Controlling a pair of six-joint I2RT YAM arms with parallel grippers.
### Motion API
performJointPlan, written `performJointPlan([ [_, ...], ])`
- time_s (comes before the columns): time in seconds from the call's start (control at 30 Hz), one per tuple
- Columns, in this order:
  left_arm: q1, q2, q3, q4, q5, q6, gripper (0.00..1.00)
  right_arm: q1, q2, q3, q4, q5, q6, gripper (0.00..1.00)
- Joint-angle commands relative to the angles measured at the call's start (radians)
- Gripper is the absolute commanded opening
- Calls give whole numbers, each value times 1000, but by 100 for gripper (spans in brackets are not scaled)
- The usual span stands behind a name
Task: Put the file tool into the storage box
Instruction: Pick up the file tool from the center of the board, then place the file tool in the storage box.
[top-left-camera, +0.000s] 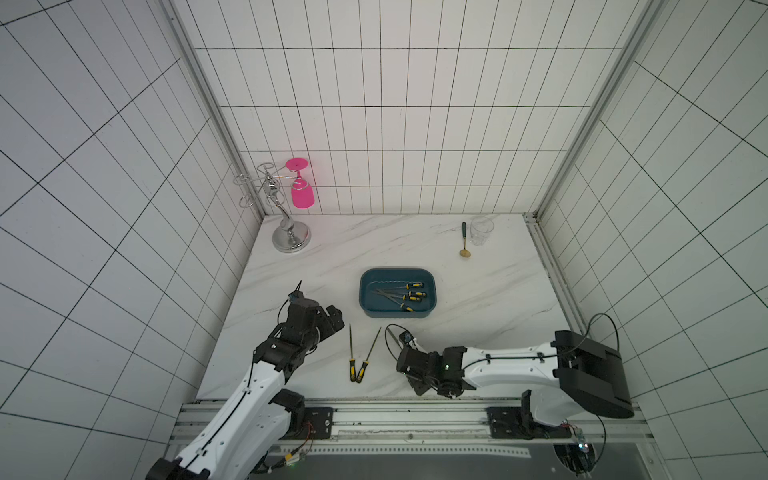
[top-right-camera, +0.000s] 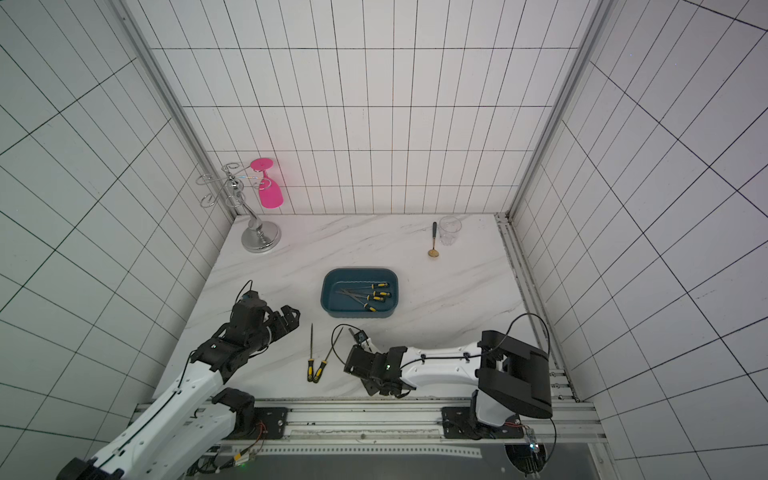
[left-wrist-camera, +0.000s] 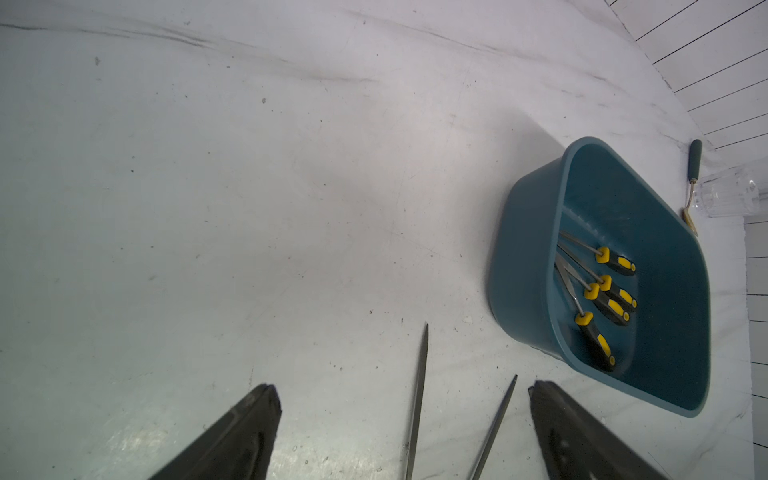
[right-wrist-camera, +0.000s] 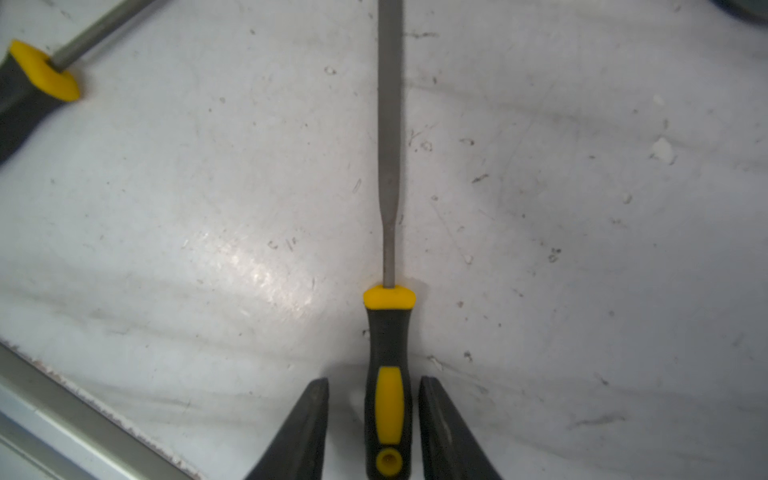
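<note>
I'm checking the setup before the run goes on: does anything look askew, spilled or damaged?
Nothing stands out. The storage box sits flat with four files overlapping inside. The files outside it lie flat on the table, the clear cup stands upright beside a spoon, and nothing looks spilled or broken.

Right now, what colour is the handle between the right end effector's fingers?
The handle is black with yellow accents; best in the right wrist view.
</note>
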Motion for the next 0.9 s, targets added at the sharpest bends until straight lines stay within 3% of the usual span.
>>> performJointPlan([
  [0.0, -1, -15, 33, 12, -21, 11, 98, 11, 4, -35, -18, -1, 17, 24],
  [0.2, 0, -62, 63, -24, -51, 13, 98, 21, -106, -10, -126, 86, -20, 9],
  [0.37, 13, -118, 91, -33, -66, 11, 98, 21, -289, 11, -220, 104, -148, 8],
  [0.57, 72, -99, 131, 21, 17, 13, 98, 0, -443, 67, -281, 100, -361, 8],
  [0.67, 91, -41, 160, 45, 2, 22, 98, -79, -454, 105, -285, 89, -472, 6],
  [0.73, 106, 11, 187, 60, 24, 28, 98, -170, -439, 145, -268, 0, -530, 5],
  [0.87, 115, 107, 234, 93, 91, 44, 98, -271, -349, 257, -249, 7, -638, 5],
])
